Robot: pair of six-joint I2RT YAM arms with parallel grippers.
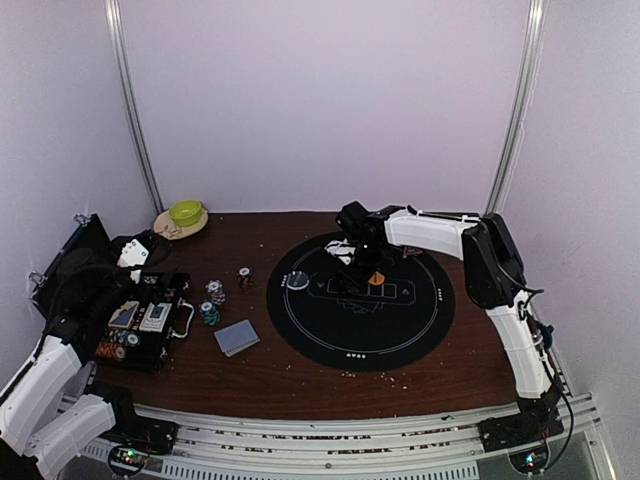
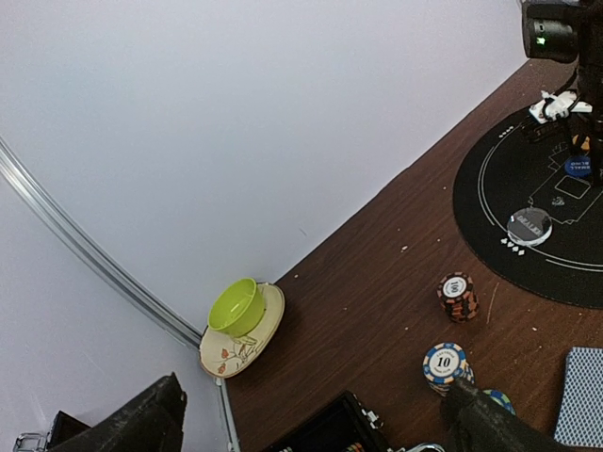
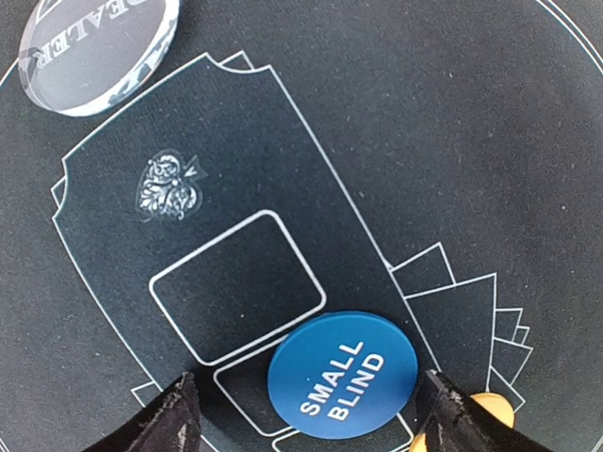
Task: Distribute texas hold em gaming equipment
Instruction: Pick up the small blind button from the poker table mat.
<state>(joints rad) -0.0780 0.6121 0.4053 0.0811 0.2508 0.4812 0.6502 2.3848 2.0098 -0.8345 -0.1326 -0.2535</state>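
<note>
A blue "SMALL BLIND" disc (image 3: 342, 375) lies flat on the black round mat (image 1: 400, 330). My right gripper (image 3: 311, 424) is open and straddles it, one finger on each side, neither clearly touching. An orange disc (image 1: 376, 279) lies just beside it. The clear dealer button (image 3: 99, 47) rests on the mat's left part. Three chip stacks (image 2: 458, 295) (image 2: 445, 363) (image 1: 209, 313) and a grey-blue card deck (image 1: 237, 337) sit on the brown table left of the mat. My left gripper (image 2: 316, 435) hangs open and empty above the chip case (image 1: 140, 325).
A green bowl (image 2: 236, 306) on a floral plate (image 2: 247, 347) stands at the back left corner by the wall. The open black chip case lies at the table's left edge. White walls with metal rails enclose the back and sides.
</note>
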